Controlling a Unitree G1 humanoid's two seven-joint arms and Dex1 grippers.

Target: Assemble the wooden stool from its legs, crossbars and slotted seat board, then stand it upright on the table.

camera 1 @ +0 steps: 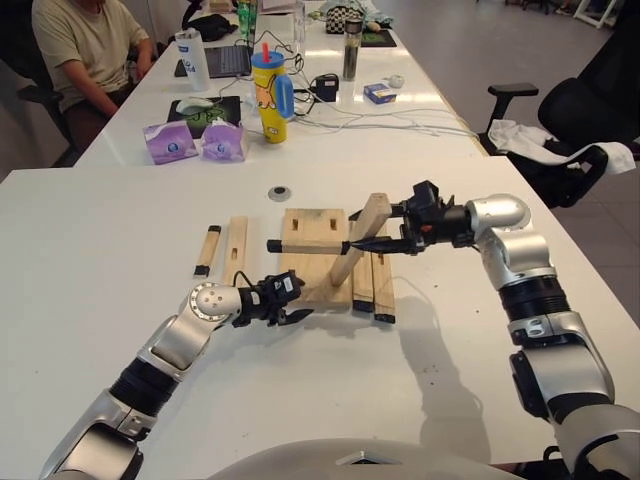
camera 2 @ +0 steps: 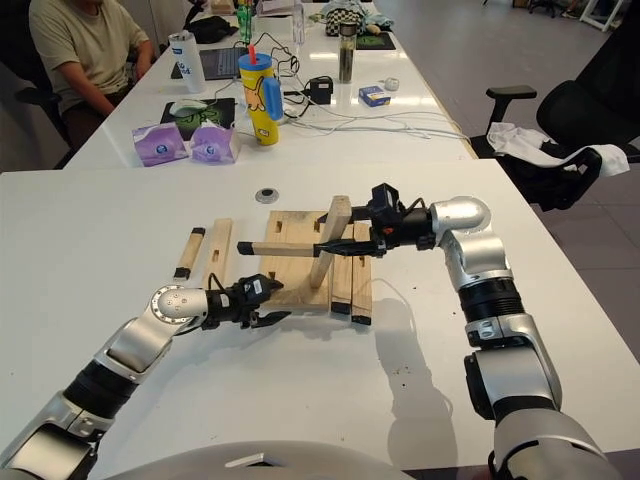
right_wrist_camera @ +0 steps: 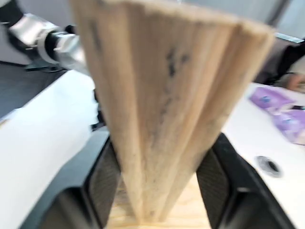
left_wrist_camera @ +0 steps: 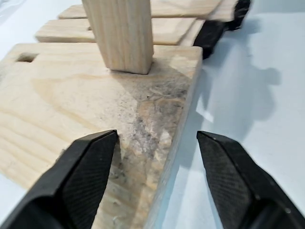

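Note:
The slotted seat board (camera 1: 310,272) lies flat mid-table. A wooden leg (camera 1: 365,235) stands tilted in one of its slots, and a crossbar (camera 1: 305,246) juts from the leg toward the left. My right gripper (camera 1: 362,244) is shut on that leg, whose wood (right_wrist_camera: 167,119) sits between the fingers (right_wrist_camera: 102,181). My left gripper (camera 1: 295,308) is open at the board's near corner, straddling the board's edge (left_wrist_camera: 157,138) without clamping it. The leg's foot (left_wrist_camera: 121,33) shows just beyond. Two loose pieces (camera 1: 222,250) lie left of the board. More legs (camera 1: 375,282) lie against its right side.
A round grommet (camera 1: 281,193) sits in the table behind the board. Tissue packs (camera 1: 195,142), a yellow cup (camera 1: 268,95) and cables crowd the far table. An office chair (camera 1: 570,130) stands at the right. Bare white table spreads at the left and front.

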